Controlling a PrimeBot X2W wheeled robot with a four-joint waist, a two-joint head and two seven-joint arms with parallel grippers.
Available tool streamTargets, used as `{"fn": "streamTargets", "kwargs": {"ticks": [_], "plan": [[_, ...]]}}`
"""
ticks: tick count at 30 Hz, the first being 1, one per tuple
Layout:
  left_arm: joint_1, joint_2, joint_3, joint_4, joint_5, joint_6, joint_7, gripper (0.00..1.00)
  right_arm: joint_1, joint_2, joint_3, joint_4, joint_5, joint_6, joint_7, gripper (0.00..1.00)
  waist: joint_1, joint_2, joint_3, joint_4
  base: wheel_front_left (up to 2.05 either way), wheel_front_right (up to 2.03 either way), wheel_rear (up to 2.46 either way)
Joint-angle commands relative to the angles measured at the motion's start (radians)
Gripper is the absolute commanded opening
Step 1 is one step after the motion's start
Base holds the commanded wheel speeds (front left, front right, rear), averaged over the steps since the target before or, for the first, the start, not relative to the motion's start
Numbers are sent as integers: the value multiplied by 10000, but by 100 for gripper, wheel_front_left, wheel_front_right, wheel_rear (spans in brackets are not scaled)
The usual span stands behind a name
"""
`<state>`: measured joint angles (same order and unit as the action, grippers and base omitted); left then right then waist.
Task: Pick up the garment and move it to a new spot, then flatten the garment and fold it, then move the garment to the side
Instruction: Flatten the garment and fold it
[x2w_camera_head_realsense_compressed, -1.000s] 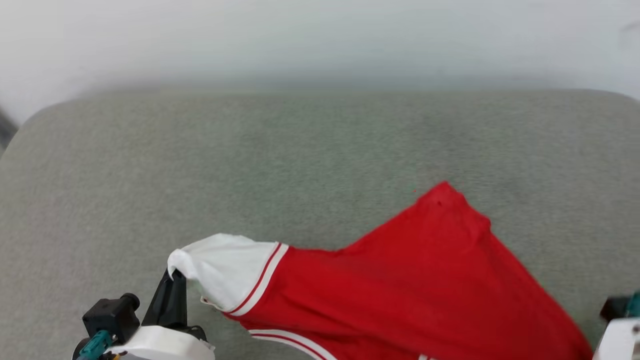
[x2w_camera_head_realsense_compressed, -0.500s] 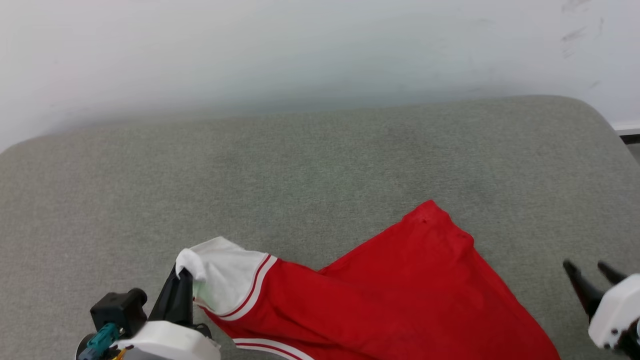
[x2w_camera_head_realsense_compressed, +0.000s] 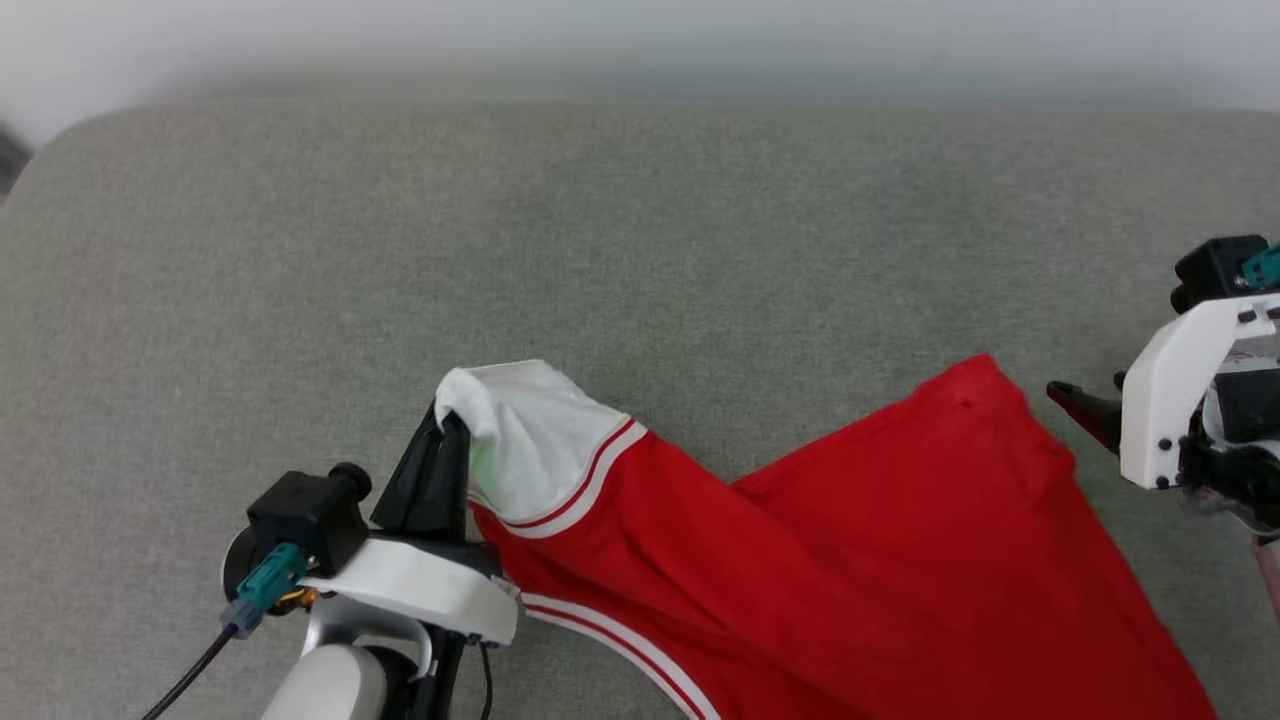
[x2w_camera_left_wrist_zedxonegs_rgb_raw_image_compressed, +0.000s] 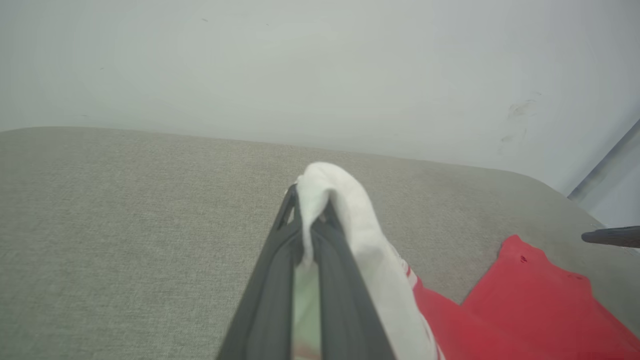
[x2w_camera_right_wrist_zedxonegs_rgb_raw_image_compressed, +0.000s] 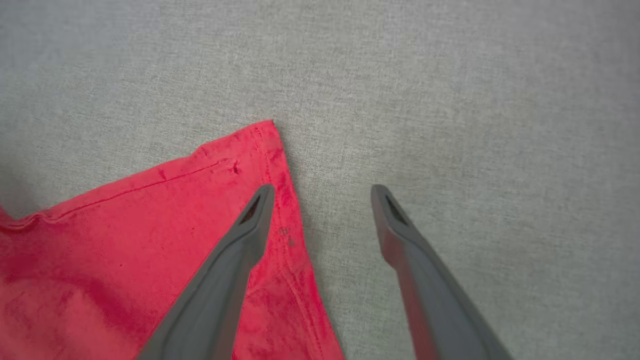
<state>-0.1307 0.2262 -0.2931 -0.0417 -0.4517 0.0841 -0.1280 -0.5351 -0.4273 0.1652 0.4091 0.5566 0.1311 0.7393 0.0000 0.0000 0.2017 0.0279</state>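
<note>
Step in hand: spreading the garment (x2w_camera_head_realsense_compressed: 850, 560) flat, by my reading; no fold is made yet.
Garment: lies on the grey surface (x2w_camera_head_realsense_compressed: 640, 230) in the lower centre and lower right of the head view and runs off the bottom edge. Most of the red body lies down; the left end is lifted.
Left end effector (x2w_camera_head_realsense_compressed: 440, 425): clenched on the white sleeve (x2w_camera_head_realsense_compressed: 520, 440), lower left of centre in the head view. In the left wrist view the white cloth bunches over the closed fingertips (x2w_camera_left_wrist_zedxonegs_rgb_raw_image_compressed: 292, 200), against the grey surface (x2w_camera_left_wrist_zedxonegs_rgb_raw_image_compressed: 320, 65).
Right end effector (x2w_camera_right_wrist_zedxonegs_rgb_raw_image_compressed: 325, 192): released, jaws wide, holding nothing. In the right wrist view one finger hangs over the red corner (x2w_camera_right_wrist_zedxonegs_rgb_raw_image_compressed: 260, 140) and the other over bare surface, so the jaws straddle the garment's edge.
Next move: probably lower the right end effector and close it on that edge near the corner, taking the cloth and not the surface covering.
After that: with both ends held, draw them apart so the body lies taut and smooth.
Risk: the cloth is thin and lies flat, so the pinch may slide off.
</note>
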Motion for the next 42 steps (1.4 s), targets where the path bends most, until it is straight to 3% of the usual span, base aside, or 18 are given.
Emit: {"fn": "streamTargets", "kwargs": {"ticks": [1, 11, 12, 14, 15, 19, 25, 36, 42], "plan": [[-214, -53, -65, -13, 59, -54, -84, 0, -280, -33, 55, 119, 65, -7, 286, 100, 0, 0, 629, 501, 0, 0, 0], [-1041, -406, -368, 473, 89, -288, -520, 0, -677, 297, 1252, 1194, 525, -1, 1750, 100, 0, 0, 1639, 1138, 0, 0, 0], [-1047, -423, -365, 530, 76, -293, -545, 0, -586, 359, 1411, 1329, 612, 8, 1944, 91, 0, 0, 1654, 1144, 0, 0, 0], [-1034, -449, -357, 653, 22, -304, -618, 0, -509, 438, 1616, 1451, 787, 10, 2101, 6, 0, 0, 1648, 1141, 0, 0, 0], [-1019, -452, -345, 720, 6, -306, -649, 0, -541, 412, 1702, 1460, 847, 10, 2066, 0, 0, 0, 1612, 1126, 0, 0, 0], [-873, -324, -187, 956, -92, -276, -725, 0, -819, 51, 1781, 1282, 808, 7, 1461, 0, 0, 0, 1257, 987, 0, 0, 0], [-957, 89, 212, 968, -129, -128, -662, 0, -1035, -53, 1399, 954, 259, -7, -552, 0, 0, 0, 287, 568, 0, 0, 0], [-2613, 920, 1239, 1233, -197, 34, -669, 0, -1165, 883, 241, 33, -626, -7, -4717, 0, 0, 0, -740, -462, 0, 0, 0], [-4199, 993, 1414, 1463, -83, -7, -827, 0, -1624, 1367, -297, -386, -859, -7, -6020, 0, 0, 0, -665, -699, 0, 0, 0]]}}
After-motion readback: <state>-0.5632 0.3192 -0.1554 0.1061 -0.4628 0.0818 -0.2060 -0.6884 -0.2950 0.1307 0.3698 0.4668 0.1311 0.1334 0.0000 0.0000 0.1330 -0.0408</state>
